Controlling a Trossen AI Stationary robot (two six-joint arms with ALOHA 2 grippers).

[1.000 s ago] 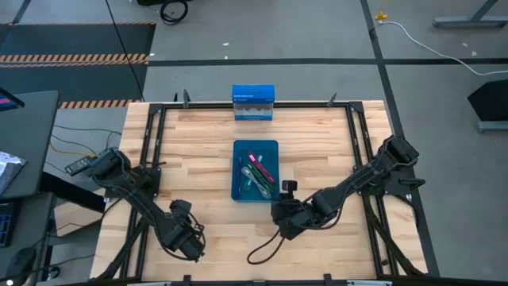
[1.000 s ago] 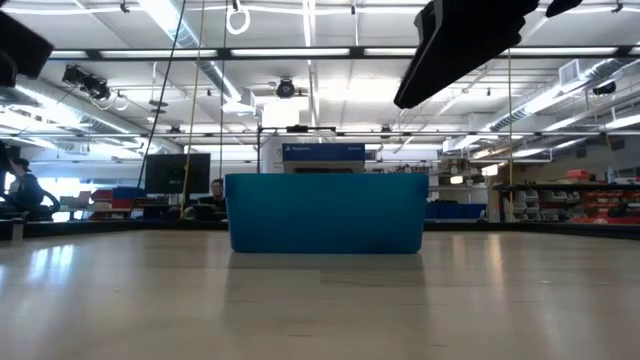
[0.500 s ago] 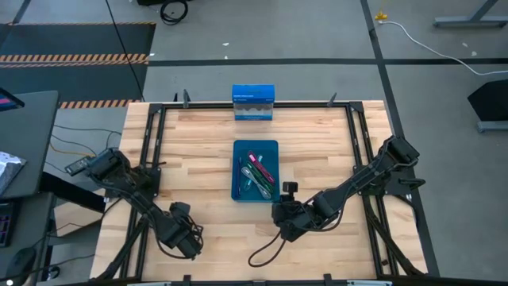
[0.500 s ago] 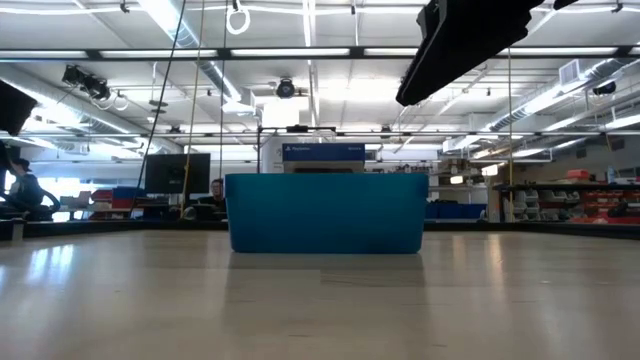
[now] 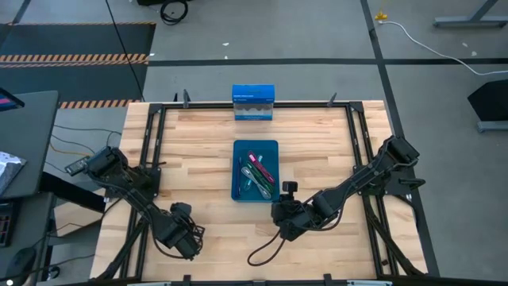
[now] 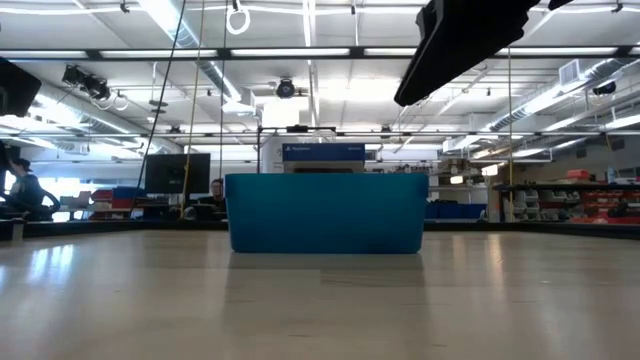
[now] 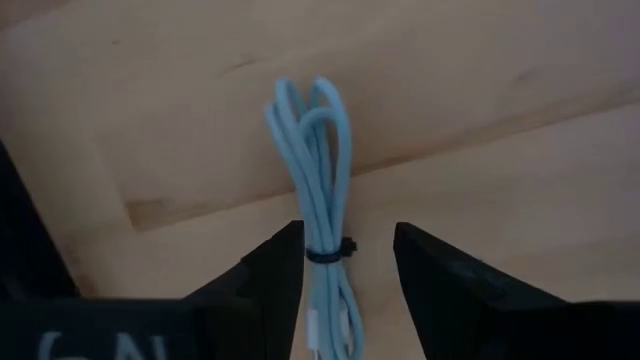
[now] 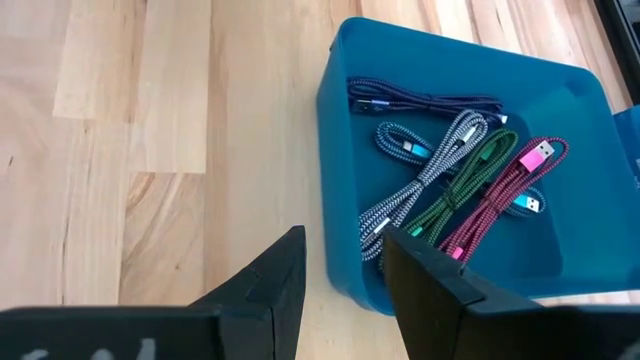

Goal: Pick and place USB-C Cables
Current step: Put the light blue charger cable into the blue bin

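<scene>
— So, where is your pale blue cable (image 7: pixel 318 190)?

— On the table, between the left claw (image 7: pixel 345 262)'s parted fingers. It looks light and floppy; pinch at its tie. The right claw (image 8: pixel 345 265) waits, open, beside the bin (image 8: pixel 335 170).

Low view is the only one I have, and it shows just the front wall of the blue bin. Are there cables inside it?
Observer: Yes. The right wrist view looks into the bin. Five bundles lie there: purple cable, teal cable, grey cable, green cable, magenta cable.
Operator: Where is the pale blue one?
Observer: The pale blue cable is outside the bin, against bare wood, between the open fingers of the left tool.
Operator: And the right tool?
Observer: The right tool is open, holds nothing, and is beside the bin.
</scene>
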